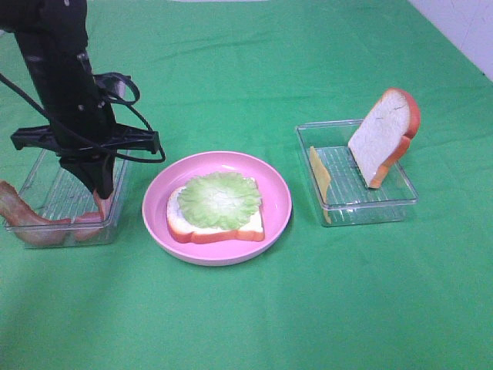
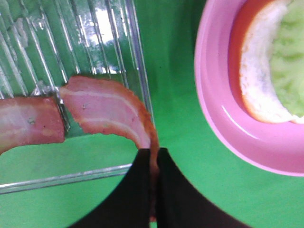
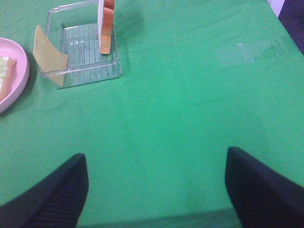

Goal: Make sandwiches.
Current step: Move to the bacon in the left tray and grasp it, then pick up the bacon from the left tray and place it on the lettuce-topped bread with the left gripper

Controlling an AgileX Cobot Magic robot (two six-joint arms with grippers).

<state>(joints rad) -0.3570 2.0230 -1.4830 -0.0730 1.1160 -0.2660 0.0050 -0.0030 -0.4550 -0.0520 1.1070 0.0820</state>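
Here the left gripper point(image 2: 153, 159) pinches a curved reddish bacon strip point(image 2: 107, 107) at the edge of the clear ribbed plastic tray point(image 2: 109, 28). The unfinished sandwich point(image 1: 218, 206), bread under lettuce, sits on the round pink plate point(image 1: 277, 185). The right gripper point(image 3: 156, 180) gapes empty.

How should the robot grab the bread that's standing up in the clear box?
Probably by its top crust, coming from above: the bread slice stands on edge, leaning in the clear box, so both flat faces are free to pinch.
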